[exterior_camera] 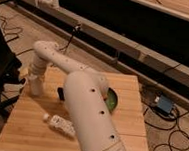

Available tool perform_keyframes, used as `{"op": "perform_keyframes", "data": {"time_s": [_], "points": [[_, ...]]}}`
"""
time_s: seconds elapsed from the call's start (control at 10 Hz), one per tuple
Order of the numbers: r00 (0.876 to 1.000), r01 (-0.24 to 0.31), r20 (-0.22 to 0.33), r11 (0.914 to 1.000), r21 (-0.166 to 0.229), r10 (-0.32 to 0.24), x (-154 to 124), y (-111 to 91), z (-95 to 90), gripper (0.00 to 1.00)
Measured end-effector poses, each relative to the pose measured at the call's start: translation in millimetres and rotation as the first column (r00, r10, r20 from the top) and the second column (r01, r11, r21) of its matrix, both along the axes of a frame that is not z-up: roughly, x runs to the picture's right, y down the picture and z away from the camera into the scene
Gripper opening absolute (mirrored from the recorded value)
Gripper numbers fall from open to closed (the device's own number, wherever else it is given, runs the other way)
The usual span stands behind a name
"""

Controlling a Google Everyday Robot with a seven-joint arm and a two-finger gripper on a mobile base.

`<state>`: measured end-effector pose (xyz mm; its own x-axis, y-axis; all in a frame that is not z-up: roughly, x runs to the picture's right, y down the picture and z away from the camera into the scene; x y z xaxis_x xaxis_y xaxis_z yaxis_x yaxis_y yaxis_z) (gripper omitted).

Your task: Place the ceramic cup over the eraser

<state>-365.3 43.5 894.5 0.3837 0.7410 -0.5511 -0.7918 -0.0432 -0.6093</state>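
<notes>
The ceramic cup (35,88) is a small white cup standing on the wooden table (27,134) near its left edge. My gripper (36,79) slants down from the white wrist and sits right on top of the cup, merging with it. The eraser (60,93) is a small black block on the table, a short way right of the cup, with its right side hidden by my arm. The cup and eraser are apart.
A white labelled bottle (58,123) lies on its side in front of the eraser. A green bowl (112,99) shows partly behind my thick white forearm (86,114), which crosses the table's middle. Cables and a blue box (163,103) lie on the floor to the right.
</notes>
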Motion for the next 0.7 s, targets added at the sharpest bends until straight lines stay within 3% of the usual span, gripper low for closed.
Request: {"op": "perform_keyframes", "data": {"time_s": [0.1, 0.5, 0.7], "points": [[1.0, 0.01, -0.005, 1.0, 0.001, -0.01, 0.7, 1.1, 1.8, 0.6], [0.998, 0.04, -0.053, 0.9992, 0.008, -0.039, 15.2, -4.9, 9.9, 0.14], [0.997, 0.035, -0.071, 0.9992, 0.021, -0.034, 22.8, -14.3, 9.9, 0.01]]}}
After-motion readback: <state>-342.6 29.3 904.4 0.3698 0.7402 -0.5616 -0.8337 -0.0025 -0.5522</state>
